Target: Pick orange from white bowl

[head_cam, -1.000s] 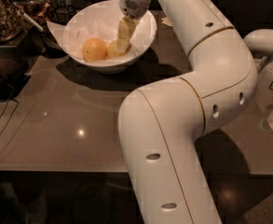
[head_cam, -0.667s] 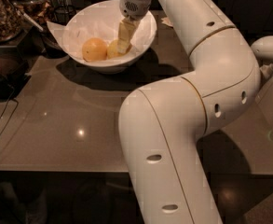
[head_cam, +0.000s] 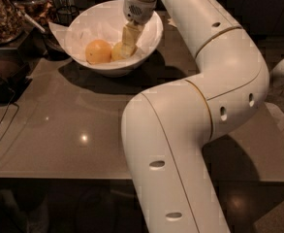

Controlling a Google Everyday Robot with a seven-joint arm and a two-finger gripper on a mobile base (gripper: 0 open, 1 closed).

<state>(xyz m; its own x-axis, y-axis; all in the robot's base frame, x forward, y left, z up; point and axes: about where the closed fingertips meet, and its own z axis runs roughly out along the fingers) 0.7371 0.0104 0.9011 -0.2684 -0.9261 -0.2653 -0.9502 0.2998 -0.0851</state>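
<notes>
Pincer (head_cam: 127,48) is hanging down inside the white bowl (head_cam: 153,30), pressing against the orange (head_cam: 116,54) near the bowl's middle. Spread or pinching, can't tell. A deeper-coloured fruit (head_cam: 98,51) is lying just beside the orange. The bowl is sitting near the worktop's (head_cam: 59,120) far edge, with broad worktop stretching toward the camera.

We see our gripper (head_cam: 127,43) reaching down inside the bowl (head_cam: 110,68), pressed against the orange (head_cam: 116,53). A deeper-coloured fruit (head_cam: 98,51) sits just past the orange, on its far side from the gripper.
</notes>
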